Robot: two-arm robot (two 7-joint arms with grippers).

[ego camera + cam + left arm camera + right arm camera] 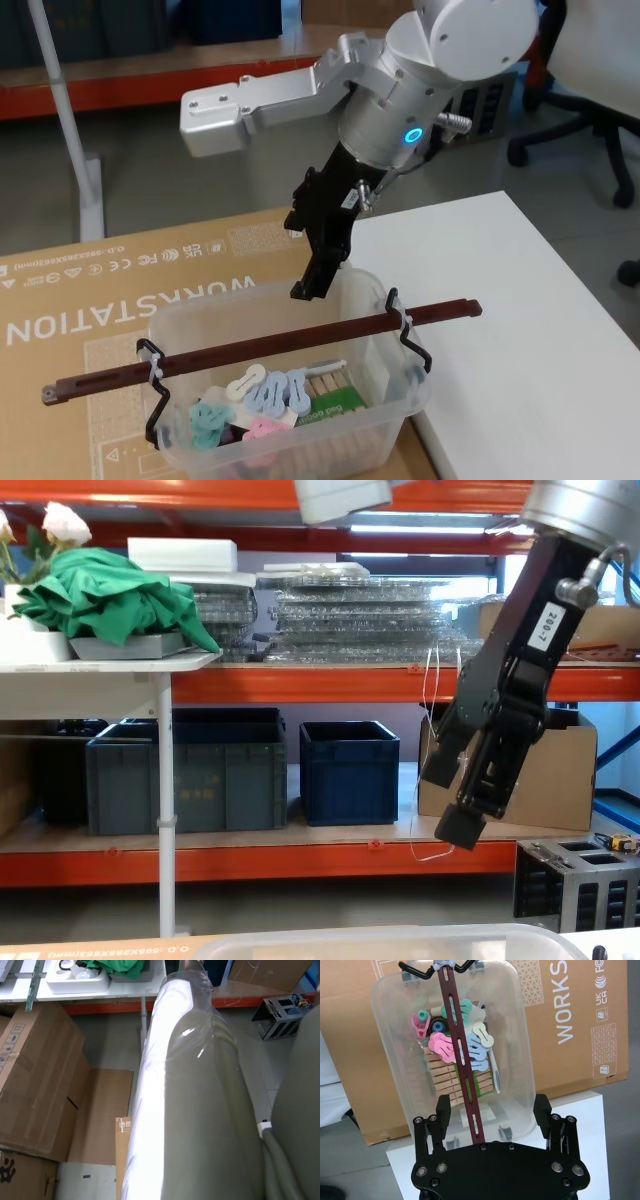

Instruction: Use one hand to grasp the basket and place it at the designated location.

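**Your right claw [312,262] hangs released and empty over the basket [230,303], which sits on printed cardboard [80,330] at the white bench's [520,330] edge.**

Head view: your claw is above the basket's far rim, probably lining up on the brown handle [270,343], its one firm hold. Left wrist view: your idle left arm looks past a plastic-wrapped limb [190,1110] to boxes [35,1075] on the floor. Right wrist view: both fingers [442,1110] are spread either side of the handle's line, with pegs [479,1035] heaped beneath. Chest view: blue crates [348,772] and orange shelving [300,685] stand behind.
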